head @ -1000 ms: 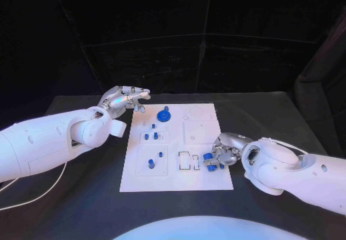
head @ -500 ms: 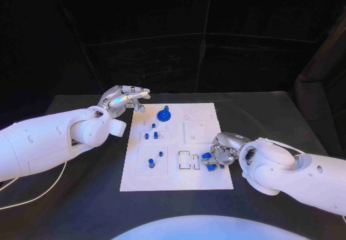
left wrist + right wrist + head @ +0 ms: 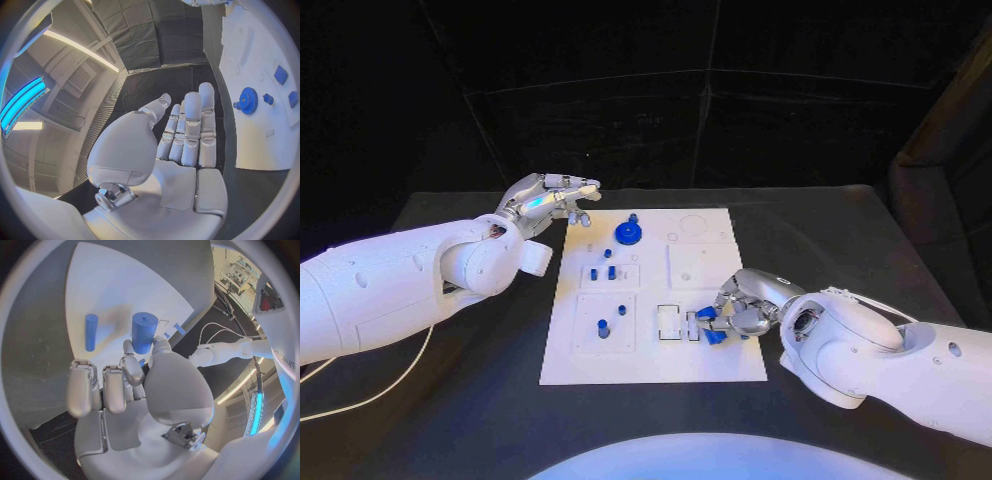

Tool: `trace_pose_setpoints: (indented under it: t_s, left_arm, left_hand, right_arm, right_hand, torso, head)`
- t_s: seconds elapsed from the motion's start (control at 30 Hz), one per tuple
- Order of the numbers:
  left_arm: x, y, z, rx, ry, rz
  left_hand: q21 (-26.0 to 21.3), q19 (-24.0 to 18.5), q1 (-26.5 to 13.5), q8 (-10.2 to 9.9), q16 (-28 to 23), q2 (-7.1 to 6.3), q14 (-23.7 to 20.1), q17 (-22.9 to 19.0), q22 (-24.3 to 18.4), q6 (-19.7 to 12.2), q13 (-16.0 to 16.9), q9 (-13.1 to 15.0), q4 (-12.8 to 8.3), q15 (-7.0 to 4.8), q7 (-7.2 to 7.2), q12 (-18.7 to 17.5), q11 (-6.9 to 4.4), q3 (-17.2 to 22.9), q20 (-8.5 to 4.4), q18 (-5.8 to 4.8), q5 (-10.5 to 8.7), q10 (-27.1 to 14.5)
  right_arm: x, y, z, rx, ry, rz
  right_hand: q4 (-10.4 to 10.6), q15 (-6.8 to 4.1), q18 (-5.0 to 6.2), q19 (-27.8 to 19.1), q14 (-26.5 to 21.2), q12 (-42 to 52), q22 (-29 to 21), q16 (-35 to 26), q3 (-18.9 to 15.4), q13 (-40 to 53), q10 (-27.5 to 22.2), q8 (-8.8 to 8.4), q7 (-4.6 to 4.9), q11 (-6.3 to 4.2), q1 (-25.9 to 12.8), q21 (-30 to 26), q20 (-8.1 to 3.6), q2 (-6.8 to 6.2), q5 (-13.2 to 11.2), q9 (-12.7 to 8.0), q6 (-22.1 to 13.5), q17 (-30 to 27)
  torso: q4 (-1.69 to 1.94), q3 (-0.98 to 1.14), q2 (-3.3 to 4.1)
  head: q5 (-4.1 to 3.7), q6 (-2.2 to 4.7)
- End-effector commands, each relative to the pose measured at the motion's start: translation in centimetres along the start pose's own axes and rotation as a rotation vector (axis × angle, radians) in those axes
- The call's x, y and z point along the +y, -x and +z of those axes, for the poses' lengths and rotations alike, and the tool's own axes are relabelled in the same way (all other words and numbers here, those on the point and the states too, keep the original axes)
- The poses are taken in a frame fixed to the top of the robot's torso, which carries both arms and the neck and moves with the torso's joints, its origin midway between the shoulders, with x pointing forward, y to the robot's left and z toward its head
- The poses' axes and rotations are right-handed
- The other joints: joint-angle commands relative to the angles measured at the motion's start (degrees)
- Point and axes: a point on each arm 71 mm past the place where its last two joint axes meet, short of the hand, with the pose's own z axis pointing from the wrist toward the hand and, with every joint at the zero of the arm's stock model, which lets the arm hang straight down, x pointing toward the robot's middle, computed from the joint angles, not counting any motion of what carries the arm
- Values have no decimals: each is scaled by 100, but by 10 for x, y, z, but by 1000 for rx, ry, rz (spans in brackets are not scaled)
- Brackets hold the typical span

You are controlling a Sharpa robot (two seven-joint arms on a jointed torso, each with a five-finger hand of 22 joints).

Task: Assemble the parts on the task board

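Observation:
The white task board (image 3: pixel 653 360) lies mid-table. My right hand (image 3: pixel 744 305) hovers over its near right part and pinches a short blue cylinder (image 3: pixel 710 326) between thumb and finger. The right wrist view shows that cylinder (image 3: pixel 144 332) upright above the board (image 3: pixel 106 290), with a thin blue peg (image 3: pixel 91 332) standing beside it. My left hand (image 3: pixel 557 197) hangs off the board's far left corner, holding nothing, and in the left wrist view its fingers (image 3: pixel 190 132) are stretched out. A blue gear (image 3: pixel 629 232) stands at the board's far middle.
Small blue pegs (image 3: pixel 602 273) stand in the board's left column, and one more (image 3: pixel 603 326) is nearer me. Rectangular slots (image 3: pixel 678 321) lie just left of the held cylinder. The gear (image 3: pixel 248 100) and the board (image 3: pixel 262 130) also appear in the left wrist view. Black table surrounds the board.
My right hand has moved left over the board with the blue cylinder, closer to the rectangular slots. The left hand has stayed where it was.

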Motion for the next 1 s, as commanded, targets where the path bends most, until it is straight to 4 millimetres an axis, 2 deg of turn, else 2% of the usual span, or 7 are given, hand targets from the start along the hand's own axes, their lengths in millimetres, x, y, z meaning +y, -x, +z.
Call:
trace_pose_setpoints:
  t_s: [0.03,0.13,0.4,0.6,0.7,0.83,1.0]
  left_arm:
    - [-1,-2,0,18,-2,-11]
    - [-1,-3,0,21,-1,-12]
    - [-1,-4,0,26,0,-14]
    - [0,-6,1,34,3,-17]
    - [0,-7,2,38,4,-18]
    - [0,-8,3,41,5,-19]
    - [0,-8,3,43,6,-19]
  left_hand:
    - [-10,29,18,36,0,20,-41,-5,-10,-47,-7,1,3,9,-7,19,6,-29,20,32,12,-47]
    - [-10,29,18,36,0,20,-41,-5,-10,-47,-7,1,3,9,-7,19,6,-29,20,32,12,-47]
    - [-11,29,17,37,1,20,-42,-6,-11,-49,-8,1,3,9,-7,21,7,-32,20,32,13,-49]
    - [-11,29,17,37,1,20,-42,-6,-11,-49,-8,1,3,9,-7,21,7,-32,20,32,13,-49]
    - [-11,29,17,37,1,20,-42,-6,-11,-49,-8,1,3,9,-7,21,7,-32,20,32,13,-49]
    - [-14,29,18,38,1,22,-44,-9,-13,-52,-8,0,2,10,-6,23,7,-33,21,32,13,-54]
    - [-14,29,18,38,1,22,-44,-9,-13,-52,-8,0,2,10,-6,23,7,-33,21,32,13,-54]
  right_arm:
    - [10,6,-3,-83,70,119]
    - [14,5,-3,-85,84,134]
    - [24,-2,5,-48,84,135]
    - [32,-11,16,-4,57,134]
    - [34,-14,20,15,40,129]
    - [36,-19,24,49,20,105]
    - [38,-21,28,60,10,87]
  right_hand:
    - [6,-56,-46,51,340,22,88,27,-39,11,38,11,-3,5,-89,23,-29,10,42,-1,52,10]
    - [5,-59,-48,54,340,18,95,27,-70,18,44,6,-5,3,-117,27,-32,-8,83,5,50,13]
    - [12,-61,-52,61,343,28,111,37,-90,38,60,10,-10,-1,-154,36,-32,8,99,14,66,36]
    - [7,-73,-55,69,342,20,131,37,-117,51,80,37,-35,-20,-209,47,-38,66,10,42,130,36]
    - [9,-76,-55,69,341,14,130,34,-128,51,82,39,-38,-22,-225,46,-39,74,-13,47,137,30]
    - [4,-82,-54,64,331,-56,124,14,-181,14,67,35,-44,-27,-286,42,-45,119,-253,68,142,-3]
    - [4,-82,-53,62,329,-74,120,9,-189,2,62,33,-44,-27,-289,39,-46,125,-282,71,140,-12]
  torso:
    - [13,-6,-2]
    - [21,-10,1]
    - [6,-8,10]
    - [24,-8,15]
    - [11,-7,12]
    - [7,-9,14]
    - [-4,-3,19]
  head:
    - [8,9]
    - [22,4]
    - [54,2]
    - [21,10]
    - [56,2]
    - [59,-2]
    - [76,1]
